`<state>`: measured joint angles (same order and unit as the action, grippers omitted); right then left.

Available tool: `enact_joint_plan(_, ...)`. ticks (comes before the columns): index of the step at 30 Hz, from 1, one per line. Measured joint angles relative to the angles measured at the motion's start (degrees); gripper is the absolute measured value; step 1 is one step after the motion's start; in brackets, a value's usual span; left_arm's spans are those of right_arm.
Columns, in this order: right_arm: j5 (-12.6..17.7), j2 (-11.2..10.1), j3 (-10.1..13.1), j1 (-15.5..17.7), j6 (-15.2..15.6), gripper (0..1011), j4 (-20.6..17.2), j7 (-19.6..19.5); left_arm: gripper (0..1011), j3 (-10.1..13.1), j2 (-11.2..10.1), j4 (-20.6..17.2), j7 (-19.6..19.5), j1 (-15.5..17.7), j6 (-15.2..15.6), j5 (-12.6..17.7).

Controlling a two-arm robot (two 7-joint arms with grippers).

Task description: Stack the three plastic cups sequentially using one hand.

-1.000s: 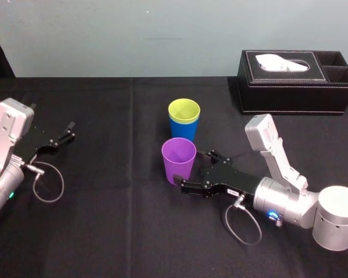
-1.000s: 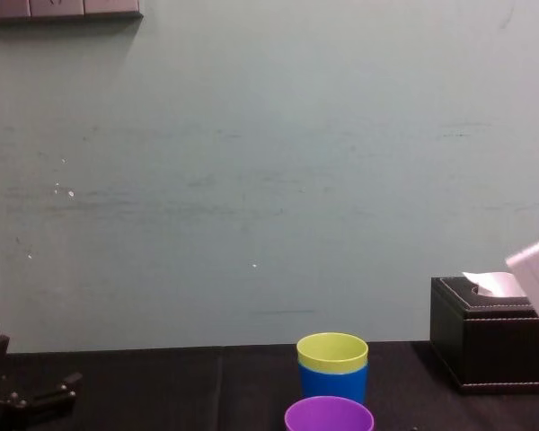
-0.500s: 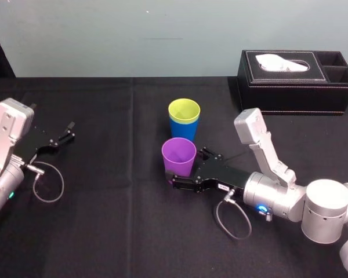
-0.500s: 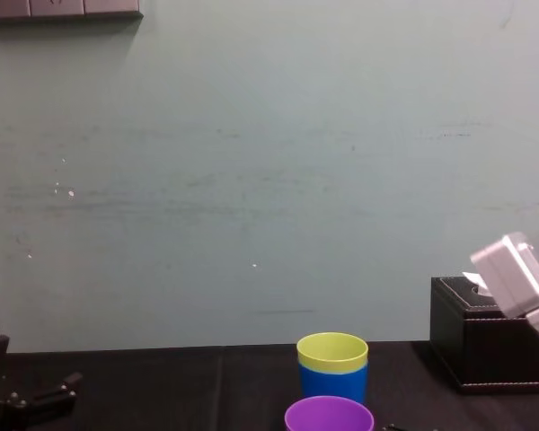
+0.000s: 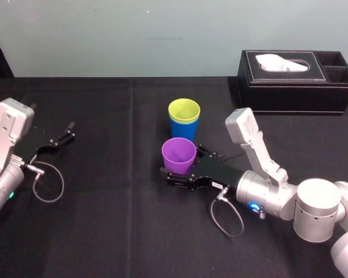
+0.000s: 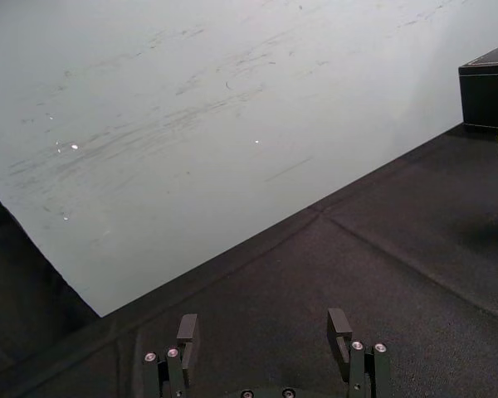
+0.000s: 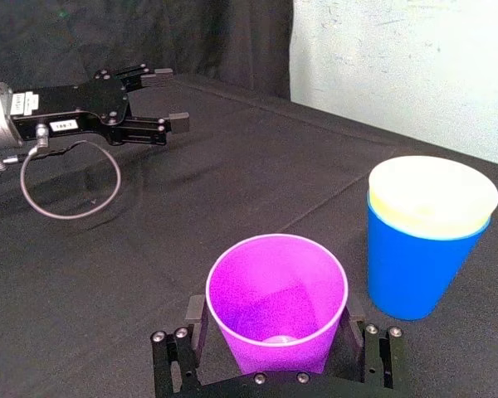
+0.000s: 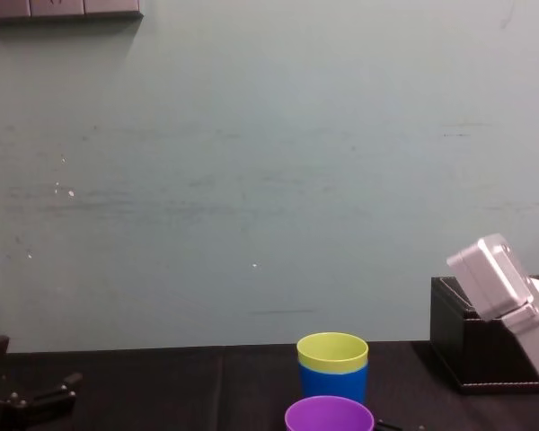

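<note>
Black-clothed table (image 5: 104, 231): purple cup (image 5: 178, 159), blue cup (image 5: 184, 130), black tissue box (image 5: 296, 87) standing on it.

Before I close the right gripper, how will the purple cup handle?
The purple cup looks thin, smooth plastic: probably light, and its wall may flex under a hard squeeze. Its taper narrows downward, so it could slide in the right gripper. Empty and upright, it may tip if nudged.

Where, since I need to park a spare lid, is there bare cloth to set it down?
Widest free patch: the black cloth between the left hand and the purple cup. Also free: the back strip between the wall and the stacked cups, left of the tissue box. Crowded: around the purple cup, where the open right hand straddles it.
</note>
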<state>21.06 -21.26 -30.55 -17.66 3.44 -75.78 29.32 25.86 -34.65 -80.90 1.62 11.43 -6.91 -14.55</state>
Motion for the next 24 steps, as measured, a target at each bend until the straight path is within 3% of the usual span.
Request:
enact_joint_plan(15,-1.1,0.6,-0.1,-0.2,-0.5,994,0.7,-0.4,1011,0.0,0.0,0.0,0.0,0.0,0.0,0.0)
enact_joint_plan(24,-0.9,0.5,-0.1,-0.2,-0.4,788,0.6,-0.4,1011,0.0,0.0,0.0,0.0,0.0,0.0,0.0)
